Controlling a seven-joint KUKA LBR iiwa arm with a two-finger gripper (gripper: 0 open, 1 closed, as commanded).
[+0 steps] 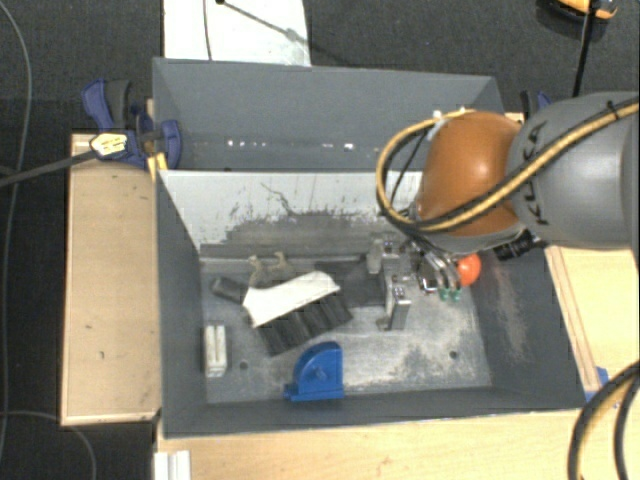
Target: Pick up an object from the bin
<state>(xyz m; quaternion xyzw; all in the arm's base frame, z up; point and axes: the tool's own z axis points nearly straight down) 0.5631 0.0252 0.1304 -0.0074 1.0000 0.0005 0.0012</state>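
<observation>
White-backed brush [297, 311] with black bristles is seen lying tilted on the floor of the grey bin [430, 353], left of the middle, its white back turned to the far side and its bristles to the near side. It is the thing nearest to the pincer [393, 313], which is lowered towards bare floor just to the right of the brush's right end and appears apart from it. How far the pincer is open cannot be told, and nothing can be made out in its grip. Above it the arm's orange cover [470, 173] and looped cables are seen coming in from the right. A blue plastic piece [318, 373] is set near the front wall, just on the near side of the brush. A small white block [215, 351] is placed well to the left, close to the left wall. A small dark piece [228, 289] is found just beside the brush's left end, and a grey-brown thing [268, 264] lies against the foot of the far wall.
</observation>
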